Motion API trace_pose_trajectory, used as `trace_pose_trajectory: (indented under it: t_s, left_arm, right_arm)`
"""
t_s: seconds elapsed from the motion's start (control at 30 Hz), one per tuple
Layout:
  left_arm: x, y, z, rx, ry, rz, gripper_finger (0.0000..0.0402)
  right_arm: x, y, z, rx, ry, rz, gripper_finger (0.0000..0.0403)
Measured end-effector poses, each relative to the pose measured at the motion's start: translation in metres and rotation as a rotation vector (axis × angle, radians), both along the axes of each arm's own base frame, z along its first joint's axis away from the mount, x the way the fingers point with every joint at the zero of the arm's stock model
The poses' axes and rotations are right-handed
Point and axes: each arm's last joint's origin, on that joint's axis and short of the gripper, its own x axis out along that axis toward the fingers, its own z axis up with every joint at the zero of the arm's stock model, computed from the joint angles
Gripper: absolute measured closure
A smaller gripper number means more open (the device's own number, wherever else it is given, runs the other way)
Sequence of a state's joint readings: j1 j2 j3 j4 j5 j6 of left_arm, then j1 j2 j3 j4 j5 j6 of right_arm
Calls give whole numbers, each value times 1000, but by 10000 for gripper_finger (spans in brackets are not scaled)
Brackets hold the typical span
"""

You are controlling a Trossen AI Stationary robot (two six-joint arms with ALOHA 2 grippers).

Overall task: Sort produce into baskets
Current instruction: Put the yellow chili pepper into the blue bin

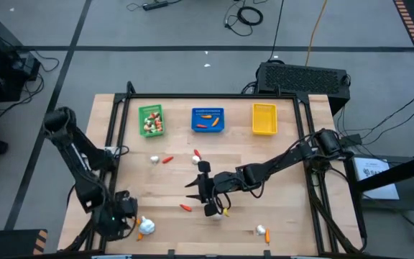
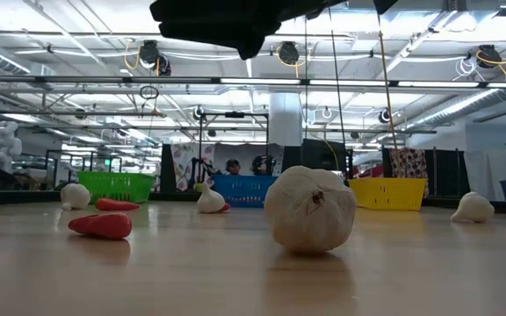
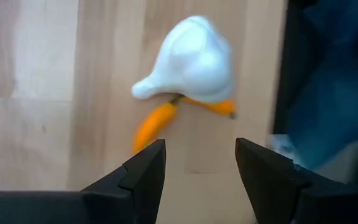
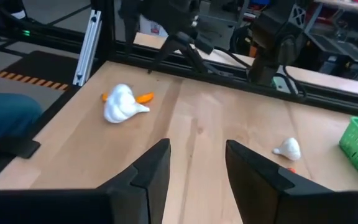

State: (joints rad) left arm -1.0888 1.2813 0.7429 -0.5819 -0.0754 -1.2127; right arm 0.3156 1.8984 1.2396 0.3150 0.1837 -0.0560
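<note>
Three baskets stand in a row at the far side: green, blue, yellow. Produce lies scattered on the wooden table. My left gripper hangs open, tilted down, at the near left corner. In its wrist view a white garlic bulb lies on an orange pepper just beyond the open fingers. My right gripper stands open above mid-table, pointing toward the left edge, with nothing between its fingers. Another garlic bulb lies on the table beside it.
Loose pieces: a garlic bulb and a red pepper in front of the green basket, a red pepper left of the right gripper, a bulb with an orange piece near the front edge. A black box stands behind the table.
</note>
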Motion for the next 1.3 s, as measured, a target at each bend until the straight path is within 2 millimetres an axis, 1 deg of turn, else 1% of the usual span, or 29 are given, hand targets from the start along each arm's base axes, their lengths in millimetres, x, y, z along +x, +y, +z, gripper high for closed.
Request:
trace_pose_trajectory:
  t_s: [0.13,0.37,0.5,0.73,0.93,1.0,1.07,1.3]
  left_arm:
    - [-4,-9,-19,108,5,-72,202]
    - [-1,-16,-42,206,44,-90,202]
    - [0,-19,-49,213,58,-95,202]
    - [2,-21,-62,293,35,-80,202]
    - [2,-21,-64,285,75,-95,204]
    - [1,-21,-64,292,76,-118,215]
    - [1,-20,-65,302,77,-140,234]
    - [0,-19,-65,309,102,-164,322]
  right_arm:
    - [1,-3,0,-31,-4,6,257]
    - [3,-9,0,-81,-8,8,257]
    - [4,-14,0,-105,-10,6,257]
    - [7,-23,1,-132,-19,-7,257]
    - [7,-25,0,-137,-16,-9,257]
    - [7,-25,0,-144,-12,-4,257]
    - [7,-25,-1,-158,-8,1,257]
    - [7,-28,-1,-177,-5,0,257]
